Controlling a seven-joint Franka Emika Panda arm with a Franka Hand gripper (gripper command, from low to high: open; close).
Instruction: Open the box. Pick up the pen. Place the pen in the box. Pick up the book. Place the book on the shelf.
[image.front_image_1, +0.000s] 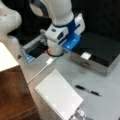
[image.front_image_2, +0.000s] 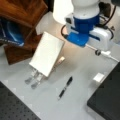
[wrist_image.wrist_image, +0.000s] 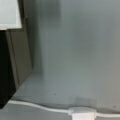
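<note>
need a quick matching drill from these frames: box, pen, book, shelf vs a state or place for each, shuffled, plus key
Things:
1. wide flat black-lidded box with grey metal sides
2. slim black pen
3. large thin white-grey book
4. dark reddish-brown wooden shelf

States or places:
A. propped at a tilt near the shelf
B. lid shut
C. lying loose on the grey table, between book and box
D. at a front view's left edge, with a pale cream top

Pairs: 1-B, 2-C, 3-A, 4-D

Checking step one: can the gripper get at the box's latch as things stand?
Probably yes. The box is shut, its latch faces open table, and the pen and book lie well clear. The gripper itself is open, in sight in both front views.
</note>
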